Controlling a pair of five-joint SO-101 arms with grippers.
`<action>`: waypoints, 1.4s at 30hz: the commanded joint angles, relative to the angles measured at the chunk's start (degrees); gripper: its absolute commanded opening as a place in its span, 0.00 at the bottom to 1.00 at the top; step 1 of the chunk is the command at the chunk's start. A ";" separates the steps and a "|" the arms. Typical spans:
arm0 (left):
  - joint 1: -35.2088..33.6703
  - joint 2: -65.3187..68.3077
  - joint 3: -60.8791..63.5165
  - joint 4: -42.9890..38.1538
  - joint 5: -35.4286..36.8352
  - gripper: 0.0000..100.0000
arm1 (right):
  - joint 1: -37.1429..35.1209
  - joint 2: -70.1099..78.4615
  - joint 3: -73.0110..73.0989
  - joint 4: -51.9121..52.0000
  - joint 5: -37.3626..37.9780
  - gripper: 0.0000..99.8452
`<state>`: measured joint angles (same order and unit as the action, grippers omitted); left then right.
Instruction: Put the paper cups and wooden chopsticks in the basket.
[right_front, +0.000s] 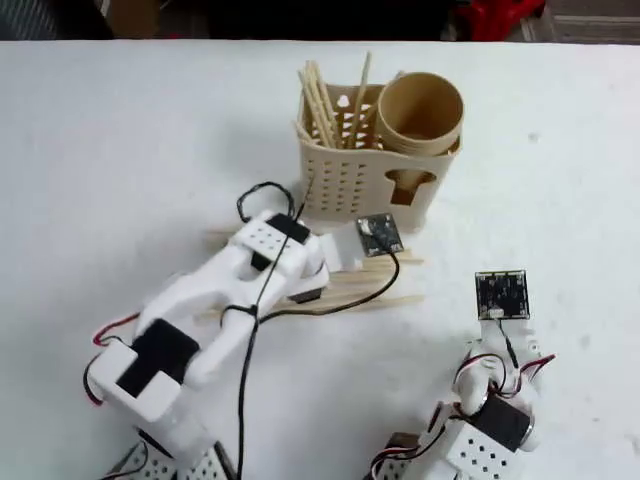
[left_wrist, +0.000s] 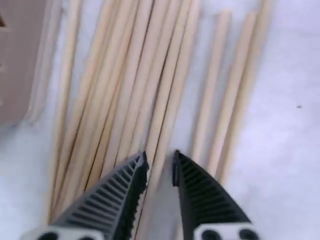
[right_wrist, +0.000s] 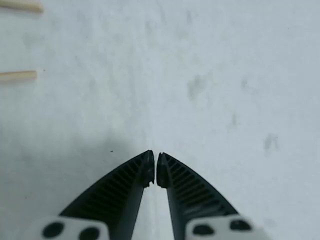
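Nearest me, the right gripper (right_wrist: 154, 167) is hanging over the white table (right_front: 120, 130), jaws together. The left gripper (left_wrist: 160, 162) is hovering, jaws slightly apart, over loose chopsticks (left_wrist: 150, 75) lying just before the basket (right_front: 350, 185), which is holding a paper cup (right_front: 420, 110) and upright sticks (right_front: 322, 100).

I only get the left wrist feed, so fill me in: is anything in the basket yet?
Observer: Yes, a cup stands in one compartment of the basket.
Operator: Only that?
Observer: No, several chopsticks stand in the other compartment.
Operator: And the other arm?
Observer: The right pincer is shut, pointing at bare table.
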<state>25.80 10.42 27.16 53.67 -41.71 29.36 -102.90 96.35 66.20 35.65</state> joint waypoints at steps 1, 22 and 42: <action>-0.31 0.22 -0.79 1.85 -0.53 0.13 | 0.13 0.13 0.44 -0.75 -0.35 0.02; -0.84 -11.12 -6.42 12.92 1.41 0.02 | 0.13 0.22 0.44 -0.75 -0.18 0.02; -0.13 -5.85 -6.24 16.00 1.49 0.08 | 0.13 0.22 0.44 -0.75 -0.26 0.02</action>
<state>25.45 3.03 23.03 69.58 -40.66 29.36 -102.90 96.35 66.20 35.65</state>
